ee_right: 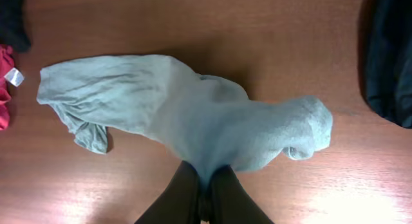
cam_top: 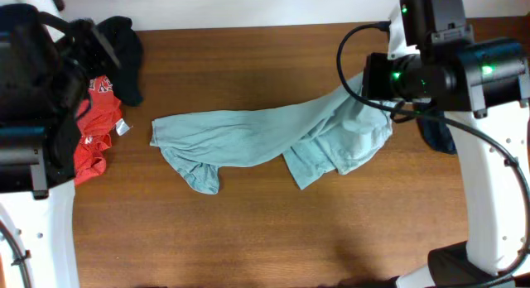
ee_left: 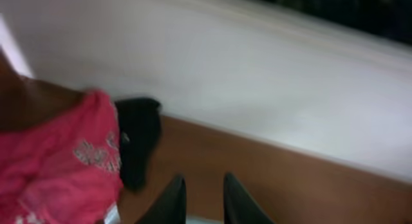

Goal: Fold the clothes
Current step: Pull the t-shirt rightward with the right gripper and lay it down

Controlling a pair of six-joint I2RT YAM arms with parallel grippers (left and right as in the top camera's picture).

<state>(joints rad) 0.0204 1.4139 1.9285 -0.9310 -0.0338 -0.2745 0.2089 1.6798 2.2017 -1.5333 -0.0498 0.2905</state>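
Your right hand (ee_right: pixel 205 177) is clenched on the pale T-shirt (cam_top: pixel 248 139), pinching its right end up off the table (cam_top: pixel 248 238). The rest trails left across the middle, rumpled and twisted. No fold made yet, I'd judge: it wants spreading flat first. Your left hand (ee_left: pixel 202 182) hangs released and empty by the red tee (cam_top: pixel 93 131) at far left. That one, the black garment (cam_top: pixel 124 40) and the navy garment (cam_top: pixel 436 137) all wait unfolded.

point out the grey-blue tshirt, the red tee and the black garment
grey-blue T-shirt (cam_top: pixel 248 135), overhead view, middle of its bunched body
red tee (cam_top: pixel 98 131), overhead view, crumpled middle
black garment (cam_top: pixel 128 60), overhead view, its middle fold
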